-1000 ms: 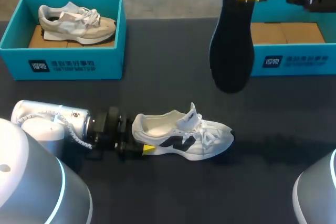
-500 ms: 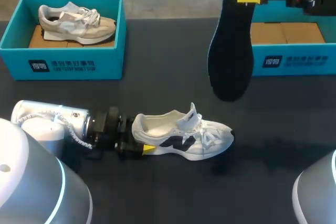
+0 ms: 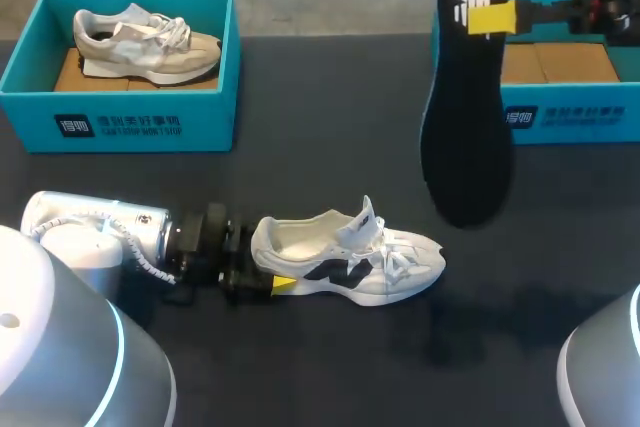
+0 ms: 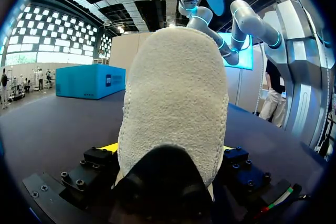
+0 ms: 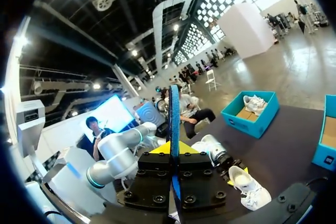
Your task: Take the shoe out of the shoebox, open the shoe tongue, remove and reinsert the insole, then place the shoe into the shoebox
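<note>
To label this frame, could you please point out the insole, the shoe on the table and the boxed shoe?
insole (image 3: 466, 152), head view, wide black forepart.
shoe on the table (image 3: 328, 269), head view, dark side logo.
boxed shoe (image 3: 150, 47), head view, side of its upper.

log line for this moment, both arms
stage: insole out | left gripper: shut on shoe heel | right gripper: shut on insole, hanging over table | shoe: upright on table, tongue raised
</note>
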